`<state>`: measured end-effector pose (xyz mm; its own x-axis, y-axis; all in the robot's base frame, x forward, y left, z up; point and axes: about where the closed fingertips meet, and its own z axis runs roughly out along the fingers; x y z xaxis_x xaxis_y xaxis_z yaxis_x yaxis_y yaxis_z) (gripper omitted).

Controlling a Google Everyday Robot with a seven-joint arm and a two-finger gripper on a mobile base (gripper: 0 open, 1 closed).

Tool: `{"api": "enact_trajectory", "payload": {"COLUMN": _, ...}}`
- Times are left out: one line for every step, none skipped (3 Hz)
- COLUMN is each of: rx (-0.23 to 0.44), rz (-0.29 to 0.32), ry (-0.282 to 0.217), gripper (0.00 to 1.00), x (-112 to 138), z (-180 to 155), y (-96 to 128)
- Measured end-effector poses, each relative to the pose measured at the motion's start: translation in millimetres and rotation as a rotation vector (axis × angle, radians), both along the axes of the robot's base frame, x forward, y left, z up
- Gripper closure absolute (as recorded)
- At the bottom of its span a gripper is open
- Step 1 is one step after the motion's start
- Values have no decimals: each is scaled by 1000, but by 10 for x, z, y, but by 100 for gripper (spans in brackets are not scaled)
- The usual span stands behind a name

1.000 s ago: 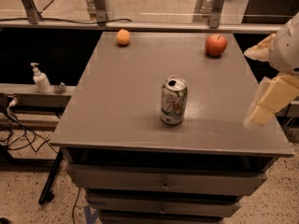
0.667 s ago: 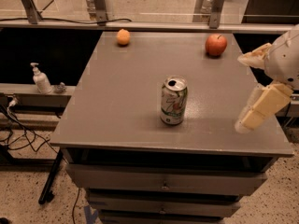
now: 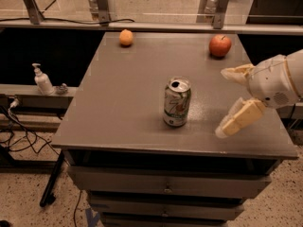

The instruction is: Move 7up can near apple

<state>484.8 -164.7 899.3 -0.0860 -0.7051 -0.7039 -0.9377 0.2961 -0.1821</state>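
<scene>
Glossy metal 7up can (image 3: 177, 102) on matt table (image 3: 128, 103); gripper (image 3: 220, 102) over table's edge, smooth plastic fingers (image 3: 241, 117).

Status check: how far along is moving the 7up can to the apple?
Nothing done yet: the 7up can stands upright, well apart from the apple farther back. The end effector hovers open to the can's right, not touching it. Grasp and carry remain.

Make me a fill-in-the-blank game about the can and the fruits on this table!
1. The 7up can stands ____ near the middle of the table.
2. Seen from the camera, the apple sits at the table's far ____ corner.
3. The orange fruit sits at the far ____ corner.
4. The end effector hovers beside the can, not touching it, with its fingers ____.

Missing words: upright; right; left; open
</scene>
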Motion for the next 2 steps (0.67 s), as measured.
{"api": "enact_trajectory", "payload": {"rx": 155, "rz": -20, "ry": 4, "gripper": 0, "x": 145, "z": -165, "y": 121}}
{"api": "enact_trajectory", "payload": {"rx": 335, "rz": -56, "ry": 21, "gripper": 0, "x": 227, "z": -314, "y": 271}}
